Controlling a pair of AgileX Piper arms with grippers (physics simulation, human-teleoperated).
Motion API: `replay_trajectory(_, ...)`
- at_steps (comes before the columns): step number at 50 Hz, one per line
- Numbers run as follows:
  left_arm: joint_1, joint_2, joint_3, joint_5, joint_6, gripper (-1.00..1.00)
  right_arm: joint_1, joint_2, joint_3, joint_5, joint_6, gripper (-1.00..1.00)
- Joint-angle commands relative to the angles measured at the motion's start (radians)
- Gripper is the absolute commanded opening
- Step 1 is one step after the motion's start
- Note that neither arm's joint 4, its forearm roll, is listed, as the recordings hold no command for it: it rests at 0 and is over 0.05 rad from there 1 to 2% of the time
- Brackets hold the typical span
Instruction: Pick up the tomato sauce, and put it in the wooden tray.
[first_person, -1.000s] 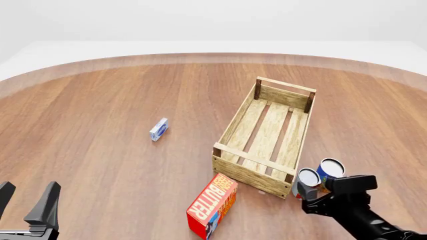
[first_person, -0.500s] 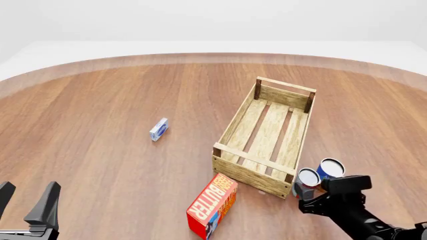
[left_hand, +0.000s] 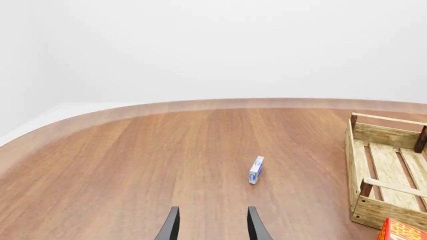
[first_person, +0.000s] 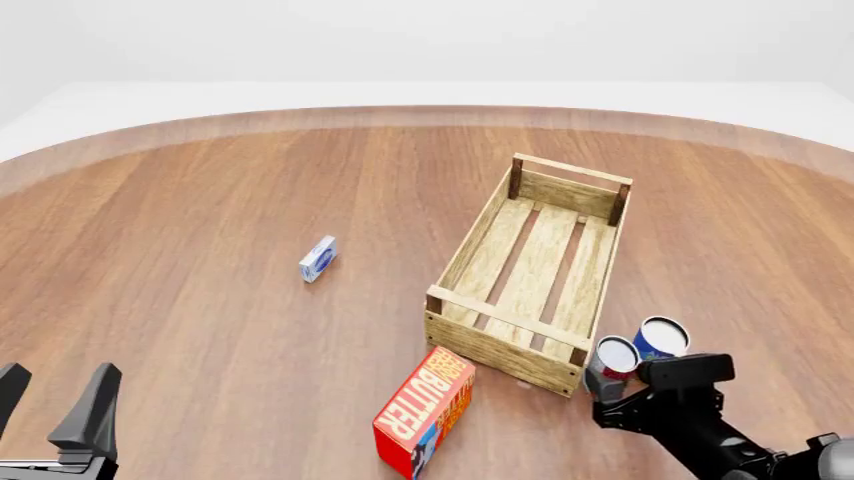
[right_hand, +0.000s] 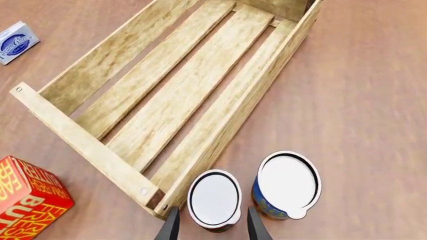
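On the table (first_person: 200, 200) the tray (first_person: 531, 268) sits empty, the butter box (first_person: 424, 410) leaning near its front corner, and the sauce (first_person: 615, 357) stands outside that corner beside the blue can (first_person: 661, 338), between the right claw's (right_hand: 213, 226) open, untouching fingers, while the left claw (left_hand: 212, 225) gapes empty.

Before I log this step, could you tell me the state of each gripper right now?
Left gripper: open, holding nothing.
Right gripper: open, fingers either side of the tomato sauce, not yet closed on it.
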Motion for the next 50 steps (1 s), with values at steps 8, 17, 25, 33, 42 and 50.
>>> replay_trajectory(8,0.000,0.000,0.000,0.000,0.000,1.00,0.001,0.010,-0.002,-0.002,0.000,-1.00)
replay_trajectory(17,0.000,0.000,0.000,0.000,0.000,1.00,0.004,0.007,-0.003,0.004,0.002,-1.00)
replay_trajectory(25,0.000,0.000,0.000,0.000,0.000,1.00,0.001,-0.023,-0.006,0.034,-0.004,-1.00)
replay_trajectory(33,0.000,0.000,0.000,0.000,0.000,1.00,-0.008,-0.108,-0.006,0.103,-0.013,-1.00)
replay_trajectory(42,0.000,0.000,0.000,0.000,0.000,1.00,-0.019,-0.212,-0.020,0.197,-0.027,-1.00)
replay_trajectory(50,0.000,0.000,0.000,0.000,0.000,1.00,-0.028,-0.322,-0.034,0.300,-0.039,-1.00)
